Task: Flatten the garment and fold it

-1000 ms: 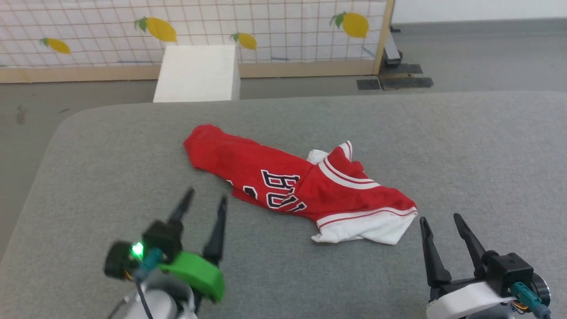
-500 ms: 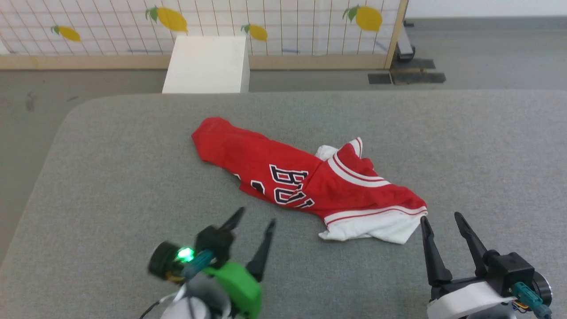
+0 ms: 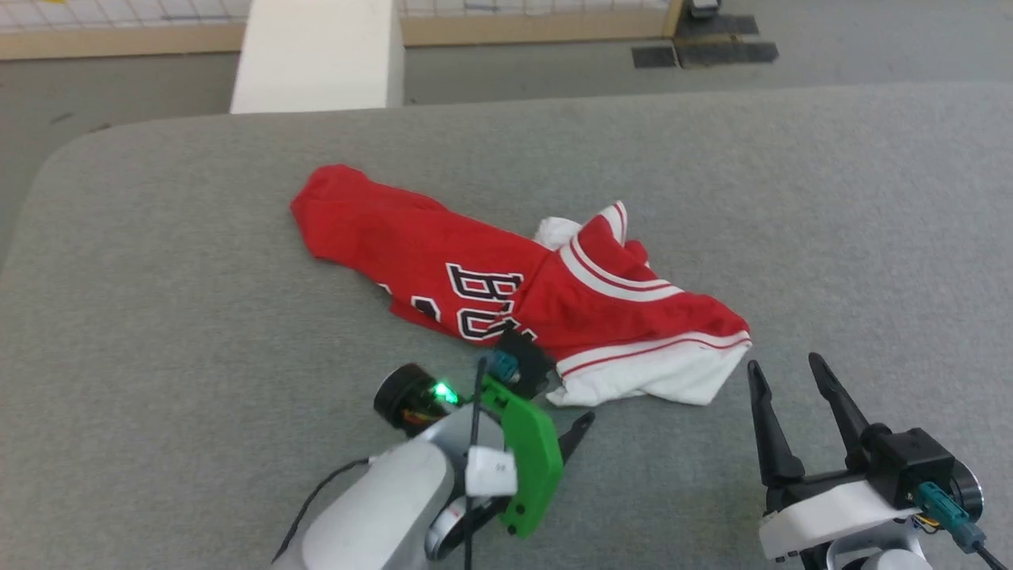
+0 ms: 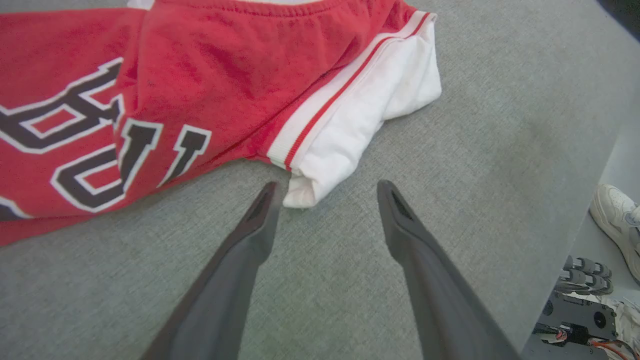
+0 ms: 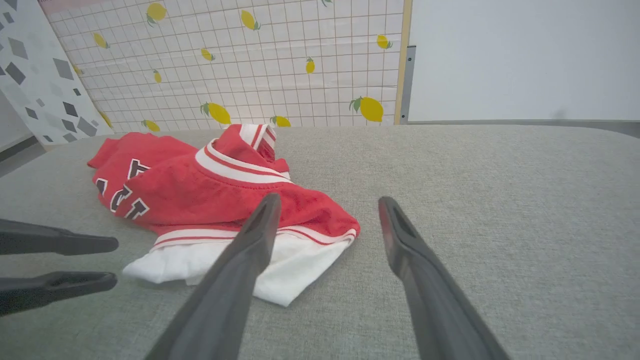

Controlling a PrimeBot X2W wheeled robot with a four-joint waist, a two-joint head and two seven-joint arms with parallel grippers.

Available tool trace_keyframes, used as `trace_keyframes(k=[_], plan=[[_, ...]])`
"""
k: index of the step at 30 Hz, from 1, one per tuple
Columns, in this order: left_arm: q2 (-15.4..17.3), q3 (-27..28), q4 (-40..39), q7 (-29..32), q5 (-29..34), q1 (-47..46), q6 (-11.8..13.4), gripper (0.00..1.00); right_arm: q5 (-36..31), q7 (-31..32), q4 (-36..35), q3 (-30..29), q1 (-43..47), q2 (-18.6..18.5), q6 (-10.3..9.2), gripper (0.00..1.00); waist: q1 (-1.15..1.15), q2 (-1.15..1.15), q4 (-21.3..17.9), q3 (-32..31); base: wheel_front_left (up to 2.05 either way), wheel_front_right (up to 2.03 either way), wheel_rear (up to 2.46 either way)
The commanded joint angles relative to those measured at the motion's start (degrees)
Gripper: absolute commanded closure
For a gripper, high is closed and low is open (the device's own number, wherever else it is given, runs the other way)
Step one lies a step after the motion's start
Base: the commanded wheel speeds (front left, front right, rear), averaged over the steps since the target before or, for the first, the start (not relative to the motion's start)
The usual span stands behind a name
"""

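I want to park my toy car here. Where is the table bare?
Lots of bare table left of the shirt, and more to its right, beyond the right gripper. It's crowded by the white sleeve, where the open left gripper sits.

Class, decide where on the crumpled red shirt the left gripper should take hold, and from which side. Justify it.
Probably the white sleeve corner, approached from the robot's near side. It sticks out loose from the bunched shirt just ahead of the open left gripper, so the jaws could straddle the edge.
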Motion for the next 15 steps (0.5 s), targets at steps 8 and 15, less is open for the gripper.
trace_keyframes(k=[8,15], plan=[[-0.9,-1.3,6.2,1.6,-1.2,-5.9,-0.8,0.0,0.9,-0.3,0.0,0.4,-2.1,0.0,-0.09,0.0,0.0,0.0,-4.1,3.9,0.0,0.0,0.0],[-1.1,-2.8,8.8,0.4,-3.0,-6.5,-1.2,1.0,1.4,-0.3,0.1,0.0,-2.2,0.0,-0.09,0.0,0.0,0.0,-3.8,4.4,0.0,0.0,0.0]])
